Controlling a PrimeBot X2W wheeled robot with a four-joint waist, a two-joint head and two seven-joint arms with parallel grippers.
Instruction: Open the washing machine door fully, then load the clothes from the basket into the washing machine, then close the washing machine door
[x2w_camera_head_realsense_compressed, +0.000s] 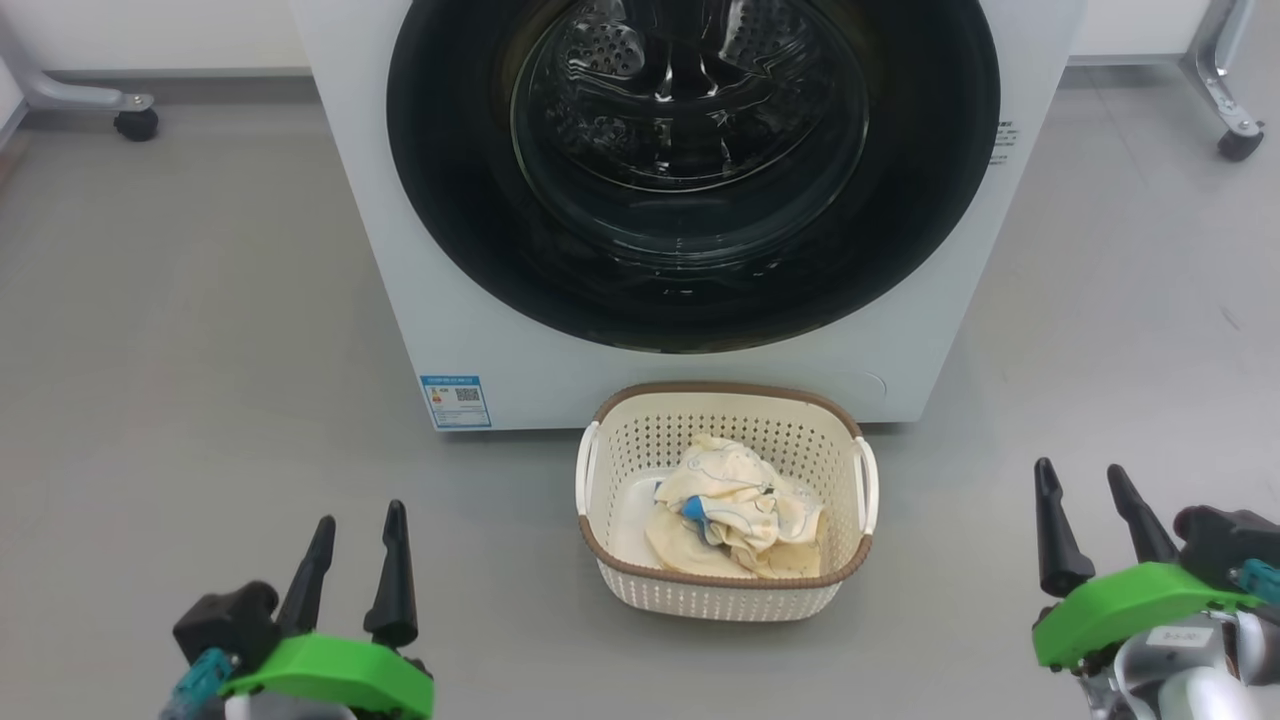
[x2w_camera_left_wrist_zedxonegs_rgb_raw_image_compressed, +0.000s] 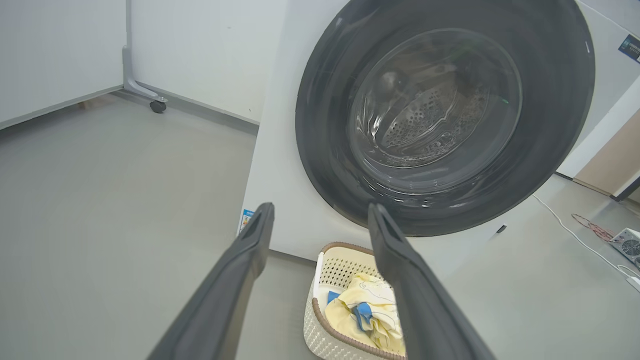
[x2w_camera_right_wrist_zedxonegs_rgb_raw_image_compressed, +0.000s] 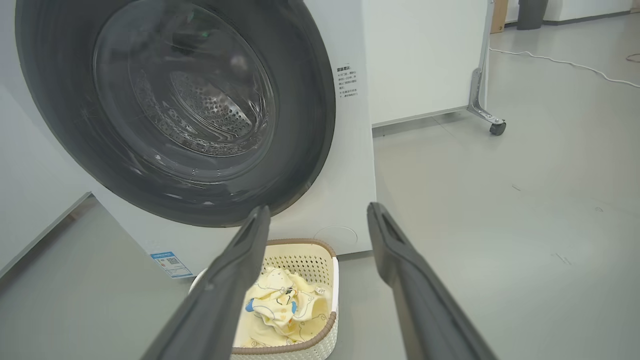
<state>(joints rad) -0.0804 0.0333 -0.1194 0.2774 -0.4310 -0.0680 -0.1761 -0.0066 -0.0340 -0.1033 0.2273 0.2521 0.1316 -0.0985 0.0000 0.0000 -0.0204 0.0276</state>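
The white washing machine (x2w_camera_head_realsense_compressed: 520, 330) stands ahead with its round black door (x2w_camera_head_realsense_compressed: 450, 200) shut flat against the front; the steel drum shows through the glass bowl (x2w_camera_head_realsense_compressed: 690, 110). On the floor just before it sits the cream basket (x2w_camera_head_realsense_compressed: 720, 405), holding crumpled cream-yellow clothes (x2w_camera_head_realsense_compressed: 735, 505) with a blue patch. My left gripper (x2w_camera_head_realsense_compressed: 358, 520) is open at the lower left, well left of the basket. My right gripper (x2w_camera_head_realsense_compressed: 1082, 478) is open at the lower right, apart from the basket. Both wrist views show the door (x2w_camera_left_wrist_zedxonegs_rgb_raw_image_compressed: 325, 125) (x2w_camera_right_wrist_zedxonegs_rgb_raw_image_compressed: 310, 125) and the clothes (x2w_camera_left_wrist_zedxonegs_rgb_raw_image_compressed: 365, 312) (x2w_camera_right_wrist_zedxonegs_rgb_raw_image_compressed: 282, 305).
Grey floor (x2w_camera_head_realsense_compressed: 180, 330) spreads on both sides of the machine. Castor legs of metal frames stand at the back left (x2w_camera_head_realsense_compressed: 135, 122) and back right (x2w_camera_head_realsense_compressed: 1238, 143). A white cable (x2w_camera_left_wrist_zedxonegs_rgb_raw_image_compressed: 575, 235) and a small fan box (x2w_camera_left_wrist_zedxonegs_rgb_raw_image_compressed: 631, 245) lie on the floor to the machine's right.
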